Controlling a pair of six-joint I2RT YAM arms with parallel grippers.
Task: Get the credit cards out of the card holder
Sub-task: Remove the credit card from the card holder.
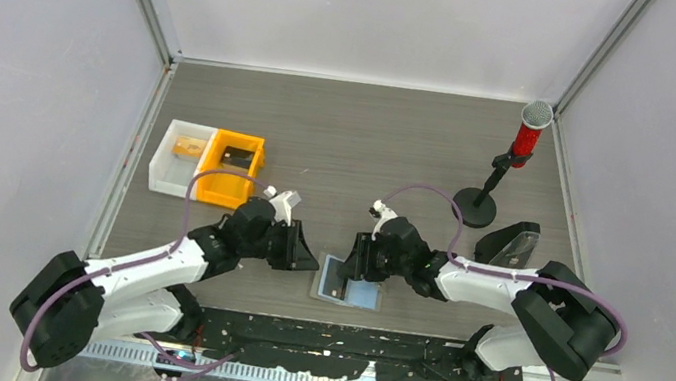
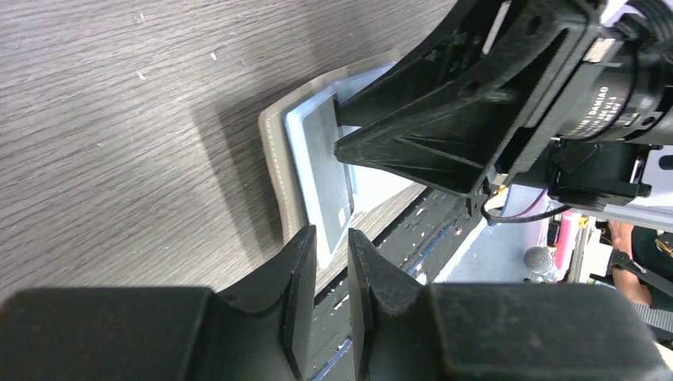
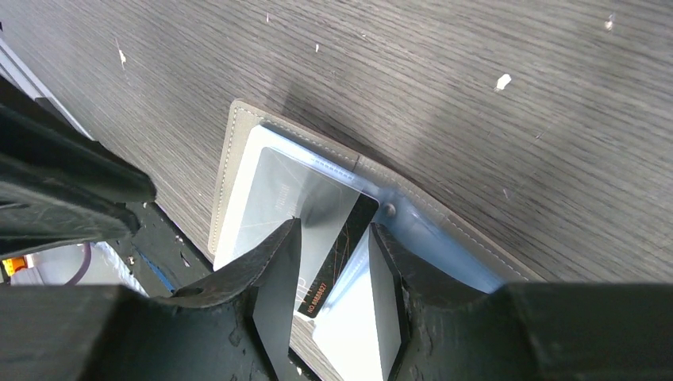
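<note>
The card holder (image 1: 347, 283) lies spread open on the table near the front edge, its grey-brown rim showing in the left wrist view (image 2: 274, 159) and the right wrist view (image 3: 230, 159). Light blue credit cards (image 1: 365, 297) sit in its clear pockets. One card (image 3: 278, 198) has a black stripe and lies below my right gripper. My right gripper (image 3: 333, 226) is open, its tips down on the holder's middle with the striped card's end in the gap. The top view shows it there too (image 1: 356, 266). My left gripper (image 1: 309, 259) hovers just left of the holder, its jaws (image 2: 332, 232) a narrow gap apart and empty.
An orange bin (image 1: 229, 169) and a white bin (image 1: 179, 157) stand at the back left. A red microphone (image 1: 528, 128) on a round-based stand and a black wedge stand (image 1: 508, 244) are at the right. The table's front edge and black rail (image 1: 341, 348) run just in front of the holder.
</note>
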